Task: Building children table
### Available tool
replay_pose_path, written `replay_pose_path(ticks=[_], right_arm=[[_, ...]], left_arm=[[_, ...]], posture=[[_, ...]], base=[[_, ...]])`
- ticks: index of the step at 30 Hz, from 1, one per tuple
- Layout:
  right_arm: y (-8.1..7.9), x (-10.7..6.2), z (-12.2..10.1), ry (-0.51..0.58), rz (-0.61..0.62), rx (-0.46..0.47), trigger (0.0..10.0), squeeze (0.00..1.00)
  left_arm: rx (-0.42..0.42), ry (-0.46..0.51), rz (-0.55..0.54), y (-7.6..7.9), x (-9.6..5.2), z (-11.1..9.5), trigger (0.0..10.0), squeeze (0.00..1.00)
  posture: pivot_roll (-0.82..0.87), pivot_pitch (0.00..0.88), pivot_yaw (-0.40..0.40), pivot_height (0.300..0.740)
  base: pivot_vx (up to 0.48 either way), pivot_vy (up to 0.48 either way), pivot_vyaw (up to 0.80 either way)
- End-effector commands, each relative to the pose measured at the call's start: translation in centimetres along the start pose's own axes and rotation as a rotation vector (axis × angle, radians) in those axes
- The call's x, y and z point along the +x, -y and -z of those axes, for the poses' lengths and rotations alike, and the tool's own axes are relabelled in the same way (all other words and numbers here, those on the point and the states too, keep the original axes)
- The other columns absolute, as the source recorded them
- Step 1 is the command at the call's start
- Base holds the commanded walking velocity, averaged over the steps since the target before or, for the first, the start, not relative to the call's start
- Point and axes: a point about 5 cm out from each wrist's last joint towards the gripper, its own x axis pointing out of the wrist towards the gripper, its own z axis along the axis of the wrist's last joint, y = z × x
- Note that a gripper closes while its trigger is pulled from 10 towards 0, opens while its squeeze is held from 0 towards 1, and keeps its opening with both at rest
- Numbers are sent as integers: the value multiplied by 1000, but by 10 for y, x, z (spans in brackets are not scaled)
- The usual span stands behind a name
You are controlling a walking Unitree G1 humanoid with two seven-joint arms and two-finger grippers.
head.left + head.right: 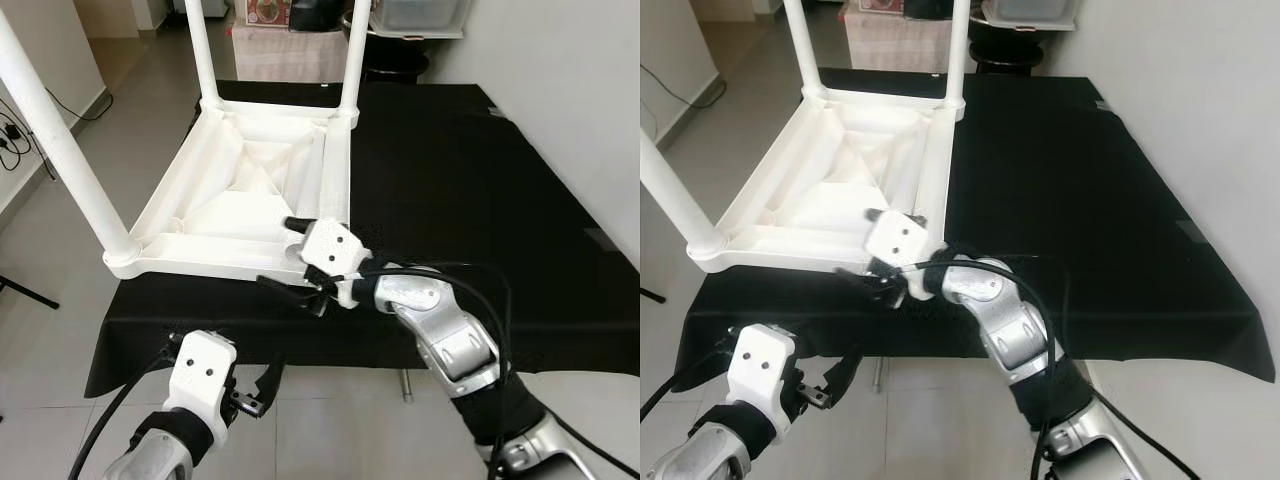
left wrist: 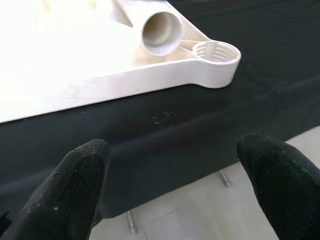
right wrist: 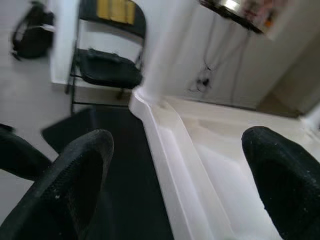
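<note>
You have a white plastic children's table (image 1: 240,190) lying upside down on the left half of a tabletop (image 1: 470,180) draped in black cloth, its near edge close to the tabletop's front edge and its near left corner reaching past the cloth's left side. The right half of the cloth is bare and flat, giving open room there, with a pale wall close along the right side and tiled floor (image 1: 60,330) in front and to the left. Three smooth round legs (image 1: 60,150) stand up from the corners: one at the near left leaning toward you, two at the far corners. The near right corner carries an open threaded socket (image 2: 216,52) with ridges inside it, seen in the left wrist view beside the hollow end of a leg. The underside is a shallow tray with raised ribs running diagonally to the middle. Your right tool (image 1: 292,255) sits at that near right corner, over the table's front rim, its black textured fingers (image 3: 75,180) spread wide apart and holding nothing. Your left tool (image 1: 262,392) is held in front of the tabletop's front edge, a little above the tabletop's height, its fingers (image 2: 75,180) also parted and empty.
</note>
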Motion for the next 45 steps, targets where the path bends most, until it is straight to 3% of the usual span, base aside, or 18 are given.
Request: replay_pose_path(ticks=[1, 7, 11, 17, 25, 30, 34, 36, 40, 45], right_arm=[[-4, 9, -6, 13, -35, -1, 10000, 0], [1, 46, -6, -44, 25, -39, 10000, 0], [-1, 57, -7, -43, 22, -39, 10000, 0], [-5, 57, -8, -35, -6, 12, 10000, 0], [-3, 51, 7, -143, -24, -29, 10000, 0], [4, 51, 26, -283, 109, -40, 10000, 0], [10, 49, 42, -402, 187, 52, 10000, 0], [20, 47, 52, -499, 286, 136, 10000, 0], [22, 43, 58, -564, 299, 152, 10000, 0], [31, 34, 68, -699, 323, 245, 10000, 0]], left_arm=[[-12, -2, -48, -4, -1, 2, 10000, 0], [-30, -20, -238, -17, -5, 5, 10000, 0], [-24, -27, -309, -19, -10, 5, 10000, 0], [16, -29, -314, -15, -15, 5, 10000, 0], [16, -25, -263, -13, -11, 5, 10000, 0], [17, -26, -232, -13, -9, 7, 10000, 0], [26, -28, -218, -12, -8, 8, 10000, 0], [24, -28, -215, -11, -8, 8, 10000, 0], [23, -28, -212, -10, -8, 7, 10000, 0], [22, -27, -208, -10, -9, 6, 10000, 0]], posture=[[2, 79, -41, 740], [45, 88, -47, 740], [88, 99, -57, 740], [99, 110, -64, 740], [86, 109, -51, 740], [83, 102, -45, 740], [85, 95, -45, 740], [85, 94, -46, 740], [83, 98, -47, 740], [82, 119, -49, 740]], base=[[0, 0, 0], [0, 0, 0], [0, 0, 200], [0, 0, 780], [0, 0, 769], [0, 0, 462], [0, 0, 0], [0, 0, 0], [0, 0, 0], [0, 0, 0]])
